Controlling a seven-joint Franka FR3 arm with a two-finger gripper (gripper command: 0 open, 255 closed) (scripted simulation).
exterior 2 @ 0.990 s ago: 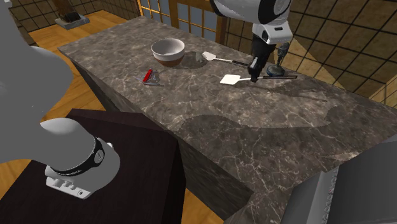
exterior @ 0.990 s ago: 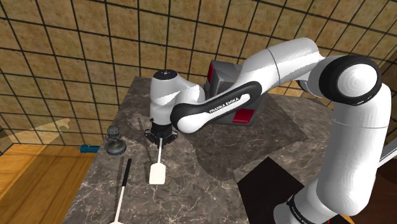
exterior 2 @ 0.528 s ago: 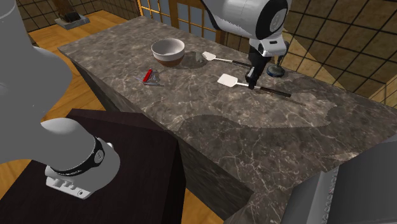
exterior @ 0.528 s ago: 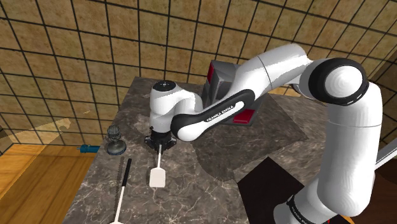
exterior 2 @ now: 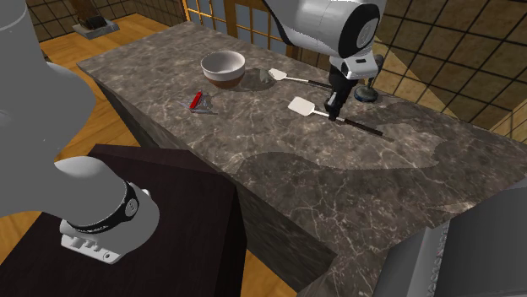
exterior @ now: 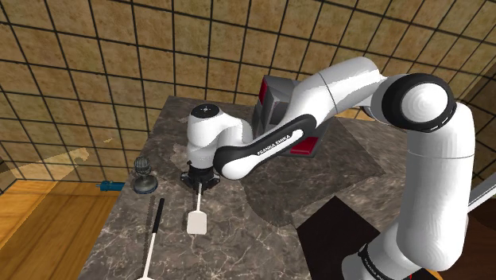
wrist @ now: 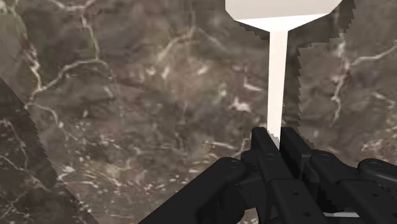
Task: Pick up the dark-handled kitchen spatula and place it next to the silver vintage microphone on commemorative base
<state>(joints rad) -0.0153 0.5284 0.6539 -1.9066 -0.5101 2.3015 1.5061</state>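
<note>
Claw (wrist: 275, 135) is pinching the thin white stem of the spatula (wrist: 277, 83) between its two black fingers. The wide white blade sticks out past the fingers, and a dark shadow with a rough edge lies right beside the stem on the stone. From the shoulder view, the claw (exterior: 199, 181) points down at the counter (exterior: 238, 243), and the spatula (exterior: 196, 223) blade shows just below it in the picture. From the second outside view, the claw (exterior 2: 334, 105) grips the spatula (exterior 2: 301, 106) about midway, with the white blade on one side and the dark handle running out on the other side over the counter (exterior 2: 279, 160). I cannot tell if the spatula touches the stone. The microphone (exterior: 143, 176) stands near the counter's edge, a little to the left of the claw in the shoulder view and not touching the spatula. In the second outside view the microphone (exterior 2: 366, 91) is just behind the claw. A second spatula (exterior: 153, 235) lies flat near the first one, closer to the counter's edge. In the second outside view that second spatula (exterior 2: 279, 75) lies beside a bowl (exterior 2: 224, 67), and a small red tool (exterior 2: 198, 99) lies in front of the bowl. A grey and red box (exterior: 278, 99) sits at the far side of the counter, behind the white arm.
</note>
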